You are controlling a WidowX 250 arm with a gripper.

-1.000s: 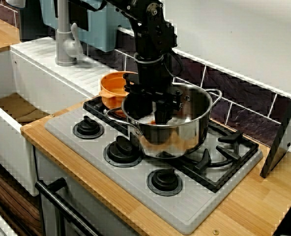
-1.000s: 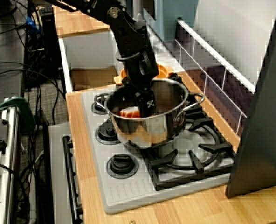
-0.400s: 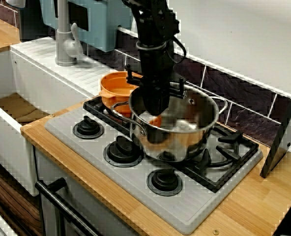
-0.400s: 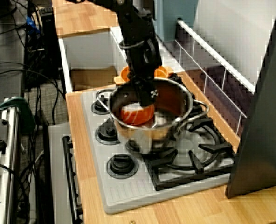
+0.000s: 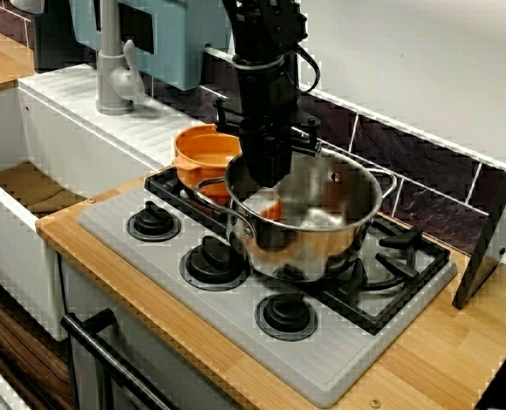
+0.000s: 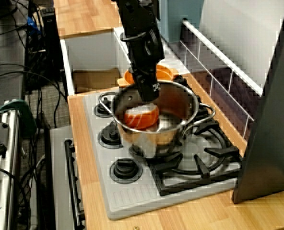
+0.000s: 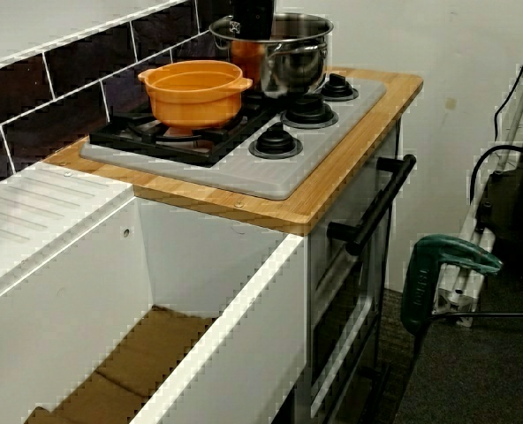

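A steel pot [image 5: 321, 243] stands on the black grate of the hob [image 5: 390, 282]. An orange and white piece [image 5: 271, 209] lies inside it near the left wall, plainer in the side view as a round piece [image 6: 141, 116]. My gripper [image 5: 266, 175] hangs just inside the pot's left rim, straight over that piece and apart from it. In the side view the gripper [image 6: 148, 93] points down with its fingers close together, and the gap between them is hidden. From the sink end only the gripper's dark body [image 7: 253, 22] shows, above the pot [image 7: 292, 57].
An orange bowl with handles [image 5: 197, 154] sits on the grate just left of the pot [image 7: 195, 93]. Round burner knobs [image 5: 210, 260] line the hob's front. A faucet [image 5: 112, 73] and sink [image 5: 31, 188] lie left. A dark slanted panel [image 5: 492, 222] leans at right.
The pot slid a little to the right while my gripper was down inside it. My gripper then rose a little inside the pot, and the orange and white piece stayed on the bottom.
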